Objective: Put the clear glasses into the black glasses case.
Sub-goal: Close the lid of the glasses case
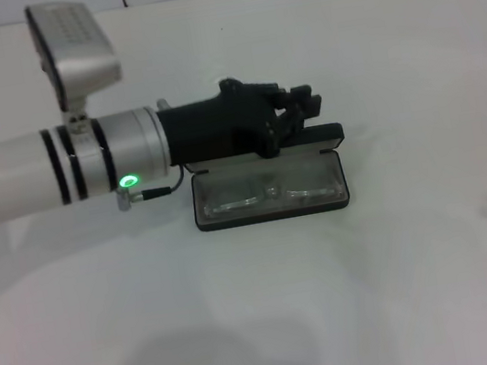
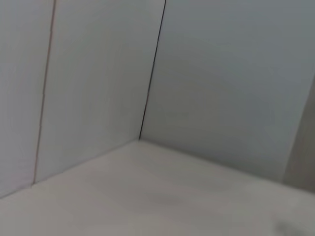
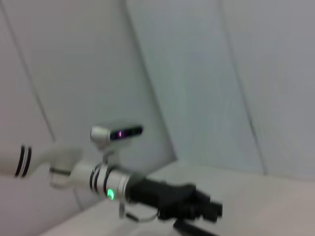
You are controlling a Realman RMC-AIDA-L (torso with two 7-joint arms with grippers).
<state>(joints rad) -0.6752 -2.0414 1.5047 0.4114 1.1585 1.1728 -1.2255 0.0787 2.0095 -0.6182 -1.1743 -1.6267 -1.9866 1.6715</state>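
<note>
**Reaching over the open case with the glasses lying inside**

Resting on the white desk, the black glasses case lies open near the middle of the head view, its grey-lined tray facing up and its lid standing up along the far edge. The clear glasses lie inside the tray, both lenses side by side and spanning nearly the whole width of the case.

The left arm comes in from the left of the head view, level above the desk, with its white forearm, black bands and a green light near the wrist. A silver wrist camera stands up from it. The left pincer is right at the raised lid, over its top edge, towards the right half of the case. Its black fingers are bunched close together, but I cannot tell whether they are closed on the lid, merely touching it or slightly apart.

The right wrist view shows the same left arm from farther off, with the left pincer dark and blurred above a bit of the case edge. The left wrist view shows only pale wall panels and desk surface.

The right pincer does not show in any view.
</note>
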